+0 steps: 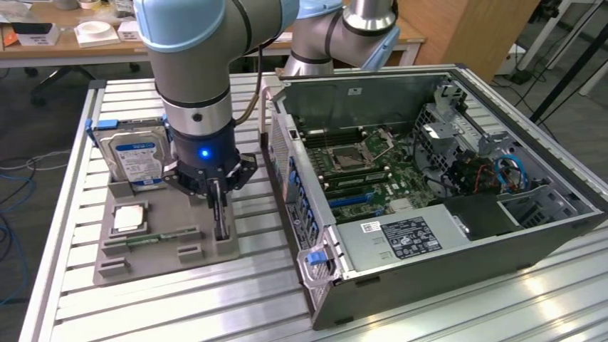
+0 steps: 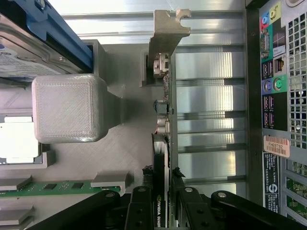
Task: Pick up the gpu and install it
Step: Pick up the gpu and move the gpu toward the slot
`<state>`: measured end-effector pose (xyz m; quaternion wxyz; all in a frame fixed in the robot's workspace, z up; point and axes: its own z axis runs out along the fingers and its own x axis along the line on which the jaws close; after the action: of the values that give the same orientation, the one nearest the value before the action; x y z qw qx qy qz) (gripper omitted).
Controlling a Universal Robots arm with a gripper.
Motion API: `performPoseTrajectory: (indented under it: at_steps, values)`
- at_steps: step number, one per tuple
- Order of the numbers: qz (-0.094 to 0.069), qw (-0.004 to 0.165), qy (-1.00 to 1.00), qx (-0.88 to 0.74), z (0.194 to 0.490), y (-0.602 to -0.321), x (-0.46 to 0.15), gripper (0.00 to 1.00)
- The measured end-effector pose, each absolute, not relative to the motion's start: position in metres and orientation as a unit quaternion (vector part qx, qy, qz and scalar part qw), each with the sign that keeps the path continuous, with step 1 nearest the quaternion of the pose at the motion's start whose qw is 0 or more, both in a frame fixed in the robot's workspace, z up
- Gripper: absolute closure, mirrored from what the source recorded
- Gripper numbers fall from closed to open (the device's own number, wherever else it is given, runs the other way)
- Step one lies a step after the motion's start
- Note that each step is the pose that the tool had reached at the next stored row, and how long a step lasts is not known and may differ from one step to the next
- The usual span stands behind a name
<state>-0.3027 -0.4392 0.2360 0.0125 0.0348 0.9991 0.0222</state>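
Claw (image 2: 162,175) straddles the gpu (image 2: 161,143), jaws narrow, one finger on each side. You find the gpu standing on edge in the tray (image 1: 161,256), at 9 o'clock from the case (image 1: 409,242).

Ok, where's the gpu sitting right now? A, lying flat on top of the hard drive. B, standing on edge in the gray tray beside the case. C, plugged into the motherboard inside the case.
B: the gpu stands on its edge in the gray tray, outside the case, with the pincer down over it.
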Motion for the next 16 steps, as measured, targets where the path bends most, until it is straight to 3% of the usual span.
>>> performPoseTrajectory:
  at_steps: [16]
  values:
    - [0.022, 0.013, 0.999, 0.035, 0.236, -0.4392, -0.3027, 0.74]
